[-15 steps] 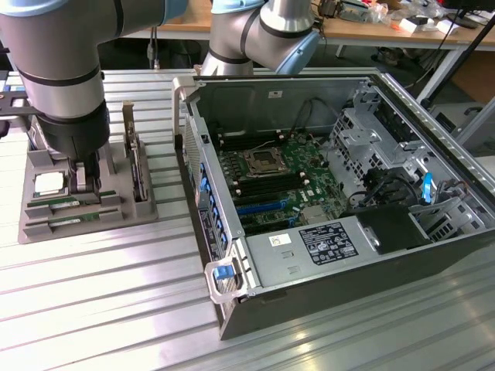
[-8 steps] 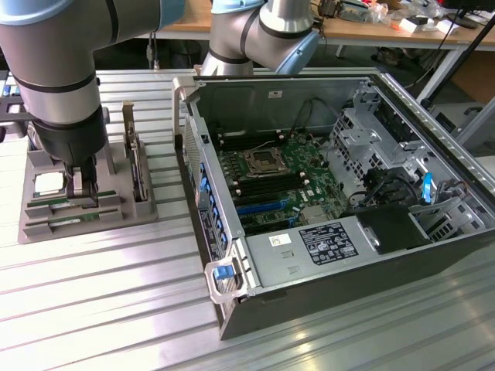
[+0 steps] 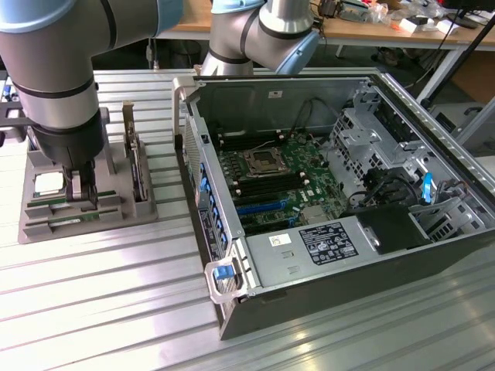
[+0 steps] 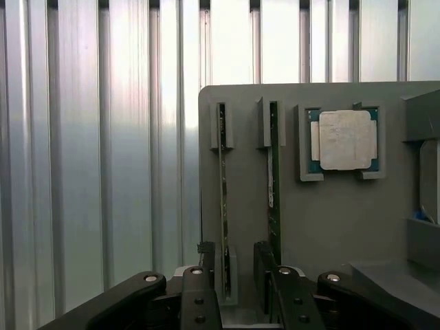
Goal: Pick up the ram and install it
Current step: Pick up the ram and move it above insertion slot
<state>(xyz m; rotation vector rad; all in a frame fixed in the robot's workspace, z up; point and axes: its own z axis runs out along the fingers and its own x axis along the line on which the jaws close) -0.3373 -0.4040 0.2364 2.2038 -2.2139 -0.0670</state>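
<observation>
**Claw down over the parts tray, ram between its open fingers**

From where I stand, the ribbed metal table point(image 3: 100, 309) takes up most of the room, and on it the big open computer case point(image 3: 348, 297) spreads across the middle and the exterior view's right. Inside it lies the green motherboard point(image 3: 278, 182), with an empty-looking processor socket point(image 3: 259, 161) and rows of long slots beside it. A silver power supply point(image 3: 271, 267) with a printed label sits toward the near wall. A metal drive cage point(image 3: 363, 143) stands at the far right of the case.

The grey arm point(image 3: 54, 85) comes down at the exterior view's upper left, over a grey parts tray point(image 3: 31, 232) that sits on the table apart from the case. An expansion card point(image 3: 138, 166) stands on edge in the tray, on the side nearest the case. Two thin sticks stand on edge in parallel slots.

The gripper point(image 4: 234, 249) has its fingers point(image 4: 265, 265) spread apart, one on each side of the near end of the ram point(image 4: 223, 192). I can't see them touching it. The second ram stick point(image 4: 275, 220), which has a white label, stands just beside it, its near end behind one finger. The square silver CPU point(image 4: 346, 139) lies flat in its own pocket next to that second stick
</observation>
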